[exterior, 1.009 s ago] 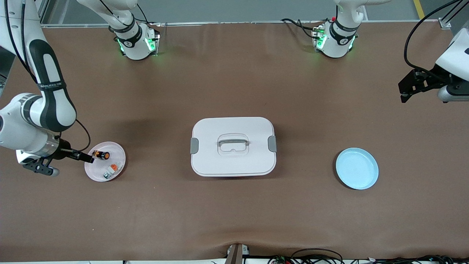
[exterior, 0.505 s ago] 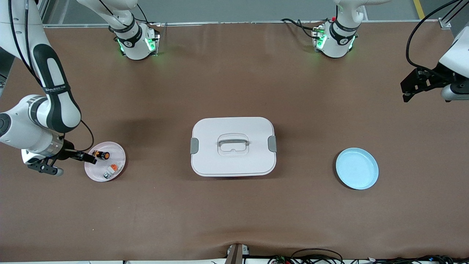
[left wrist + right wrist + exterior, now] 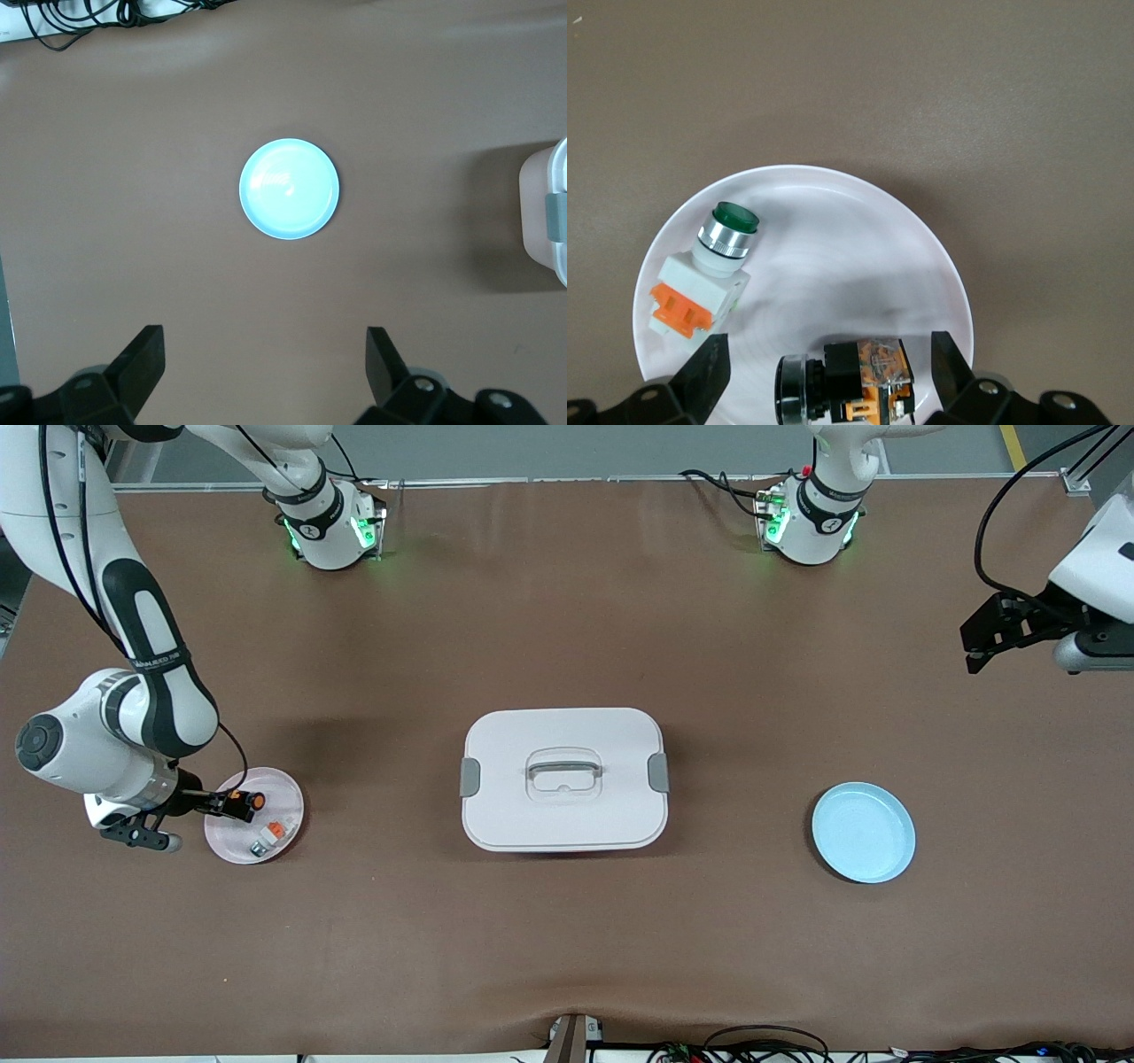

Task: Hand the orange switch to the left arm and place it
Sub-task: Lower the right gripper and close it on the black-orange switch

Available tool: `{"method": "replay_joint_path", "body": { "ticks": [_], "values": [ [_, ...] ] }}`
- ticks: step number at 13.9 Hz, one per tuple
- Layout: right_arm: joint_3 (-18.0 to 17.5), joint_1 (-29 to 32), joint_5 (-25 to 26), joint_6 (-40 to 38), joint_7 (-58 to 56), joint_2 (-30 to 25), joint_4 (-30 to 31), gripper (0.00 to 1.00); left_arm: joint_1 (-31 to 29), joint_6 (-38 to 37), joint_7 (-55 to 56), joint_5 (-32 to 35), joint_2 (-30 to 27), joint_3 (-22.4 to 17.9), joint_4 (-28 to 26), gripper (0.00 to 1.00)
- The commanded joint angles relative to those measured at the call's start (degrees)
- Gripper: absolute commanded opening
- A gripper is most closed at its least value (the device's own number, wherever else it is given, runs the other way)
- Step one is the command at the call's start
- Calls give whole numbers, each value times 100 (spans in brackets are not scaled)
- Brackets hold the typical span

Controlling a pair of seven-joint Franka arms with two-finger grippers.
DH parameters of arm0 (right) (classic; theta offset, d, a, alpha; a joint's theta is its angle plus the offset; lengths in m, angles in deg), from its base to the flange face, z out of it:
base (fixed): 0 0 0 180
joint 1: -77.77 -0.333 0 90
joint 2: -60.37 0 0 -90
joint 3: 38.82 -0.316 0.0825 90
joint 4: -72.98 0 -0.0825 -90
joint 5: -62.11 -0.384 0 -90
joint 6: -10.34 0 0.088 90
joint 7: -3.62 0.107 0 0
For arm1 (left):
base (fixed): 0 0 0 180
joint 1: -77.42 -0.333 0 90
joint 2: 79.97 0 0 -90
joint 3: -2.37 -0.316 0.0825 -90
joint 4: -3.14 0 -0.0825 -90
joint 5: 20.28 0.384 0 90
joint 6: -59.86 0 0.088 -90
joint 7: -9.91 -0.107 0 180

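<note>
Both grippers gape: my right gripper (image 3: 824, 372) straddles the orange switch (image 3: 842, 385); closing off-centre could roll it away

Orange switch (image 3: 249, 801) on its side in pink plate (image 3: 285, 831); white box (image 3: 564, 815) shut, mid-table

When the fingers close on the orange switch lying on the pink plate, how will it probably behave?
The orange switch looks like rigid plastic, so it likely will not deform. It lies on its side with a round body, so it may roll on the smooth pink plate if nudged. It is tiny, probably light, and could slip from the open right gripper if pinched off-centre.
</note>
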Motion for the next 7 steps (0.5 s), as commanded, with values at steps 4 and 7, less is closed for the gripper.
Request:
{"method": "replay_joint_path", "body": {
  "ticks": [4,7],
  "values": [
    [-26,91,-113,25,-358,28,156,100,122,58,-18,125,95,17,44,100],
    [-26,126,-113,25,-367,37,226,100,70,41,-97,143,51,17,17,100]
  ]
}}
